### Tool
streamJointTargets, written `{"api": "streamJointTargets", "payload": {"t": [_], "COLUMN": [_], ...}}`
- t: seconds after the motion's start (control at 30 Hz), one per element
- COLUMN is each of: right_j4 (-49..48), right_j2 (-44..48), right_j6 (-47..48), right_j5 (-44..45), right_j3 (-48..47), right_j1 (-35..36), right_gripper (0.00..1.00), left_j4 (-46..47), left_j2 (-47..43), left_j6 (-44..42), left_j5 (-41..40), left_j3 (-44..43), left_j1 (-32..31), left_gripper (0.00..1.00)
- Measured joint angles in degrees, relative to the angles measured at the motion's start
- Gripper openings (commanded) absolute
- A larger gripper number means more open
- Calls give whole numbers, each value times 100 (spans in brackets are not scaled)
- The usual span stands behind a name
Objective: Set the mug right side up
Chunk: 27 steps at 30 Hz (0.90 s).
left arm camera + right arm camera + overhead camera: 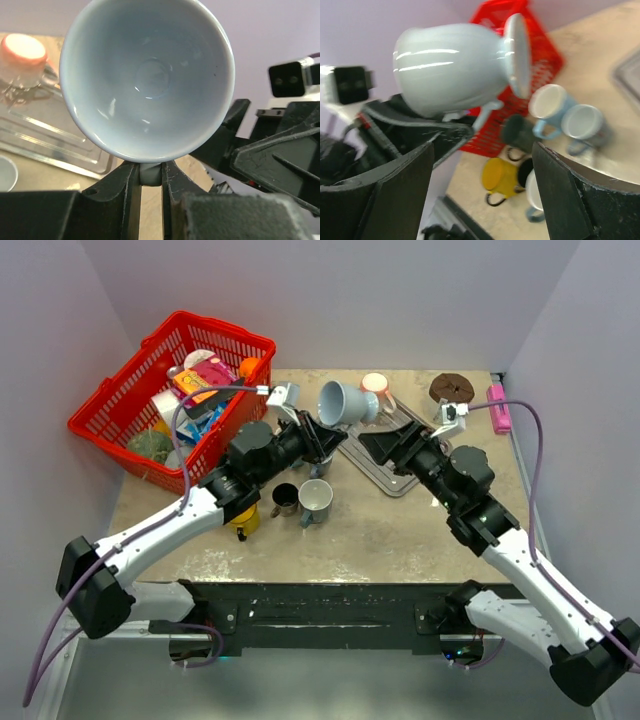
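The left gripper (150,172) is clamping the handle of the pale blue mug (150,75) and holding it in the air just above its fingertips. The mug is tipped on its side, mouth facing back toward the wrist. The right gripper (485,150) is hovering just beside the mug, fingers spread apart and gripping nothing. A metal tray (50,145) is lying below. The turning step appears to be under way. The next move calls for rolling the wrist until the rim faces up, then lowering the base clear of the other mugs (570,120).

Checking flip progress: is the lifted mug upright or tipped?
Tipped on its side: the mug, held by its handle in the left gripper, shows its empty inside to the wrist camera.
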<state>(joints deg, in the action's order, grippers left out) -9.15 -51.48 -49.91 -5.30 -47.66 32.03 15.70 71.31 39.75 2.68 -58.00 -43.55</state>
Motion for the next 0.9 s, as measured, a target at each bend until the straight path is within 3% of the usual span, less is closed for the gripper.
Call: {"api": "streamJointTargets", "payload": {"t": [0.17, 0.37, 0.63, 0.9], "right_j4": [1620, 2664, 3123, 3136], "right_j2": [557, 863, 527, 525], "right_j6": [17, 55, 210, 216], "right_j5": [1504, 2761, 3281, 3298], "right_j3": [26, 4, -96, -96], "right_j1": [0, -2, 0, 0], "right_gripper": [81, 81, 81, 81], "left_j4": [-979, -2212, -3311, -3803], "left_j2": [566, 1193, 1729, 2315], "left_j6": [-424, -920, -1276, -1401], "left_j5": [-308, -802, -1047, -1344], "left_j3": [-422, -767, -903, -966], "left_j1": [-157, -763, -1174, -1499], "left_gripper": [0, 0, 0, 0]}}
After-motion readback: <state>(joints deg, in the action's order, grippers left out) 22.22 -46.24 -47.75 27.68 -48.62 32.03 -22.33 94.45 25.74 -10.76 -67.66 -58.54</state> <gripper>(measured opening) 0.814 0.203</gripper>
